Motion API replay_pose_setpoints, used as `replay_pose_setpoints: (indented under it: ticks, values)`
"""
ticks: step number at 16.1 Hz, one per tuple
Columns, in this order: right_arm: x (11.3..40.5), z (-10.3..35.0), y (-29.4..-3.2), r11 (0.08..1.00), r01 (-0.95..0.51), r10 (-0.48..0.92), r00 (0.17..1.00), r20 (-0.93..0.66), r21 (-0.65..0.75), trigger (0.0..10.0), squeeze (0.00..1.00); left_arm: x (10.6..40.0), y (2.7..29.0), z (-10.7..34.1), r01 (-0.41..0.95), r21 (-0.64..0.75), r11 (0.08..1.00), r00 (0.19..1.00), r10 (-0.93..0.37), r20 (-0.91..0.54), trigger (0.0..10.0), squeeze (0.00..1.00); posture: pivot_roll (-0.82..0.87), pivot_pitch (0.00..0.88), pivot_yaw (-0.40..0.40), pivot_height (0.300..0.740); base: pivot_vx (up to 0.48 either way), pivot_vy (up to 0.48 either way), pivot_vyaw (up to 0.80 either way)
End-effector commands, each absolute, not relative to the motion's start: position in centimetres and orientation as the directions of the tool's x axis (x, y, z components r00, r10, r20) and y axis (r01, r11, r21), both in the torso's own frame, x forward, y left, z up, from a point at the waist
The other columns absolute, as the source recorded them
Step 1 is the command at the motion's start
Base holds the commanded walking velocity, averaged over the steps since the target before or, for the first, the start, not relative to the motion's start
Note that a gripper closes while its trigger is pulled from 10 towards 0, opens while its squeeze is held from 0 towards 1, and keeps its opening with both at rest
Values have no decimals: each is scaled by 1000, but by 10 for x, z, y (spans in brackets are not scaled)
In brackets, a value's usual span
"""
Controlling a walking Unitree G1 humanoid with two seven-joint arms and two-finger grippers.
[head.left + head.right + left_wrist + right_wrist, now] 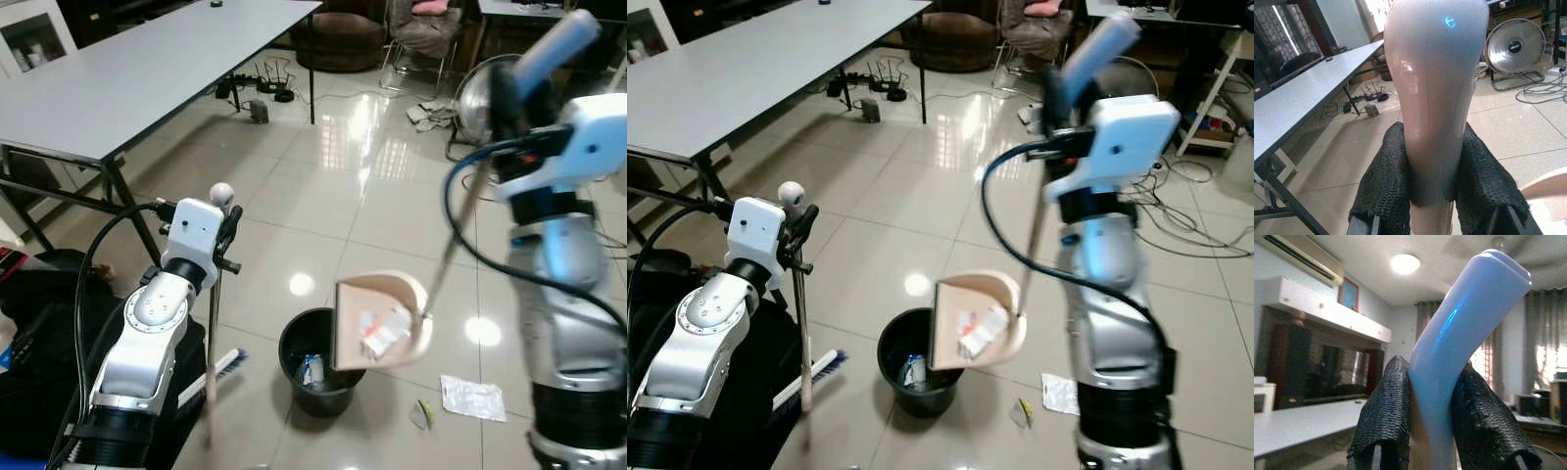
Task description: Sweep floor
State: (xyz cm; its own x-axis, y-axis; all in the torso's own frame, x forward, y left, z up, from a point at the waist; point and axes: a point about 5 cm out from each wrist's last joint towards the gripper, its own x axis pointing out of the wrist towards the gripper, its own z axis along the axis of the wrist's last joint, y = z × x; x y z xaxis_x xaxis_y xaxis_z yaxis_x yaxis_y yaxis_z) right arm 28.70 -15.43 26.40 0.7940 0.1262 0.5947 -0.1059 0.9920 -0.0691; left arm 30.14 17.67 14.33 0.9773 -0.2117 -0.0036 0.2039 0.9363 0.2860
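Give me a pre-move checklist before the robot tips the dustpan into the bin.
1. Right gripper shut on dustpan handle: ok.
2. Left gripper shut on broom handle: ok.
3. Dustpan over black bin: partly, pan overlaps the bin's right rim; cannot tell if centred.
4. Scraps in the pan: ok, still inside.
5. Floor swept: not ok, wrapper and a small scrap lie right of the bin.
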Motion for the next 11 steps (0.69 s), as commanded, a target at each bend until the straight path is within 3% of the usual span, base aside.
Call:
replay_pose_setpoints:
  ticks: [1,5,6,11]
  values:
    - [286,270,-145,987,-139,160,750,641,-83,10000,0,301,180,151,179,329,927,980,-197,22,10000,0,27,0,36,740,0,0,0]
    - [283,258,-107,938,-239,345,687,639,-250,10000,0,301,180,150,181,333,925,980,-196,12,10000,0,29,0,38,740,0,0,0]
    - [279,253,-90,893,-275,447,643,622,-356,10000,0,301,180,150,182,333,925,980,-198,15,10000,0,28,0,38,740,0,0,0]
    - [269,241,-65,852,-315,522,568,636,-419,10000,0,300,176,149,191,330,925,978,-207,15,10000,0,25,4,37,740,0,0,0]
